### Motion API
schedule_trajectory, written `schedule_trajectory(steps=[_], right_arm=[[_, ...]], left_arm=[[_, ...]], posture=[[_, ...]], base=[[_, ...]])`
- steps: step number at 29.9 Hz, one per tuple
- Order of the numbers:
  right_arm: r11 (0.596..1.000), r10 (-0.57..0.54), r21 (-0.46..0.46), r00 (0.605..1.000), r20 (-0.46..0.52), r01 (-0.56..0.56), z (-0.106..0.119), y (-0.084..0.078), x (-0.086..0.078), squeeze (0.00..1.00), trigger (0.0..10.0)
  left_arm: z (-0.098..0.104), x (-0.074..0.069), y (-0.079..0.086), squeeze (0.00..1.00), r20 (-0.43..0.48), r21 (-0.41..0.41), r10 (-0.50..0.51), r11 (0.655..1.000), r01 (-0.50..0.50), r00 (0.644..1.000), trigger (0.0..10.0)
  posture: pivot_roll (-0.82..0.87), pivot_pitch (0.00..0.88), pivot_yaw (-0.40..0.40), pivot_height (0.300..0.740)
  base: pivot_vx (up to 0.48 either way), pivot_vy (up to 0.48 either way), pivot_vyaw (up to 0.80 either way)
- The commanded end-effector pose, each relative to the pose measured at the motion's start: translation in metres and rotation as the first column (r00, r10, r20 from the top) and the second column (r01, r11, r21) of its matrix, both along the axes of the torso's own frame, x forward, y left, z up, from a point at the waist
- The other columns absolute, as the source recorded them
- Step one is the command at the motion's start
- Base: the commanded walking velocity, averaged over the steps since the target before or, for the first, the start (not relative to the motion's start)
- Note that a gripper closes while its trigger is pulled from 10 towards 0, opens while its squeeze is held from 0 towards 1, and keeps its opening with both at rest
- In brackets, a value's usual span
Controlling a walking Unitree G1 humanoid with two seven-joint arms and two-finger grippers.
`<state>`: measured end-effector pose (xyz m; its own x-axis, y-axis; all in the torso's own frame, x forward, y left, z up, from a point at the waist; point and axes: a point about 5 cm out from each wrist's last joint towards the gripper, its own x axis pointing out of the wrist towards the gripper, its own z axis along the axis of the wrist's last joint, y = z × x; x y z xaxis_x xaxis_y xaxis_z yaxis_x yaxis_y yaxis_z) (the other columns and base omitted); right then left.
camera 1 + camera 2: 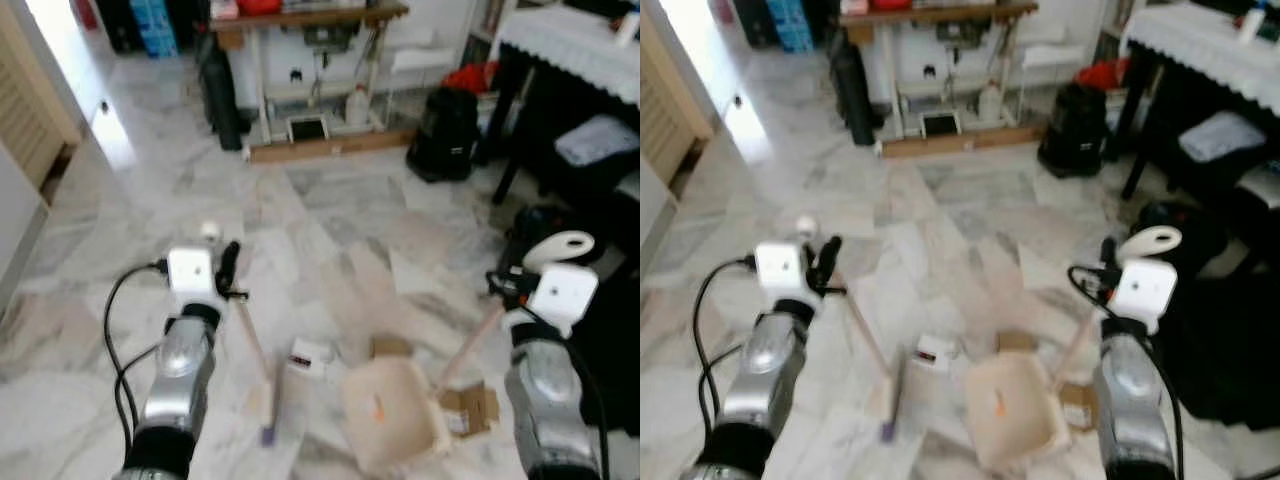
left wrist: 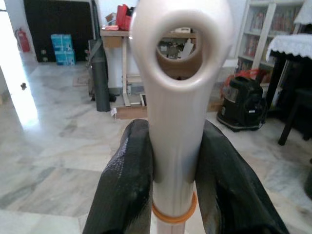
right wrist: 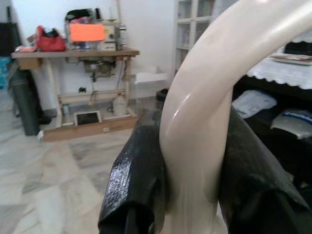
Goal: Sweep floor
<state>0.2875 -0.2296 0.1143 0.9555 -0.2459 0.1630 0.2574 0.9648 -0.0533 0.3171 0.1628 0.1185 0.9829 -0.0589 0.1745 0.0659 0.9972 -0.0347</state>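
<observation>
Probably light, stiff and slick: cream plastic broom [image 1: 258,365] pinched near its holed handle top by left gripper [image 2: 175,161], cream plastic dustpan [image 1: 392,415] just right of the broom head, handle clamped in right gripper [image 3: 190,161].

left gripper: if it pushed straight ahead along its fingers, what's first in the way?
Probably the wooden table against the far wall. The left gripper is shut on the broom handle, and its wrist view looks across bare marble floor toward that table. Depth is unclear, so this is a rough call.
</observation>
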Motion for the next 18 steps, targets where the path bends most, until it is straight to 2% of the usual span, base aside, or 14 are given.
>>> schedule_trajectory(steps=[1,3,6,10,18], right_arm=[[0.999,0.025,0.020,0.999,0.047,-0.026,0.0096,0.0084,0.0048,0.00,10.0],[0.999,0.027,0.045,0.999,0.044,-0.028,0.0084,0.0089,0.0050,0.00,10.0],[0.999,0.028,0.027,0.998,0.050,-0.029,0.0096,0.0093,0.0049,0.00,10.0],[0.999,0.026,0.018,0.998,0.053,-0.027,0.0094,0.0100,0.0044,0.00,10.0],[0.999,0.028,0.019,0.998,0.050,-0.029,0.0084,0.0116,0.0044,0.00,10.0]], left_arm=[[0.0104,0.0006,0.0090,0.00,0.042,0.032,0.023,0.999,-0.024,0.999,10.0],[0.0107,0.0007,0.0091,0.00,0.043,0.032,0.023,0.999,-0.024,0.999,10.0],[0.0112,0.0010,0.0087,0.00,0.044,0.033,0.021,0.999,-0.022,0.999,10.0],[0.0115,0.0011,0.0083,0.00,0.045,0.034,0.018,0.999,-0.020,0.999,10.0],[0.0113,0.0007,0.0081,0.00,0.042,0.041,0.011,0.999,-0.013,0.999,10.0]], posture=[[-0.12,0.000,0.038,0.740],[-0.12,0.000,0.039,0.740],[-0.12,0.000,0.041,0.740],[-0.12,0.000,0.041,0.740],[-0.11,0.000,0.042,0.740]], base=[[0.000,0.398,0.00],[0.000,0.398,-0.80],[0.000,0.395,-0.80],[0.000,0.378,0.00],[0.000,0.000,0.00]])
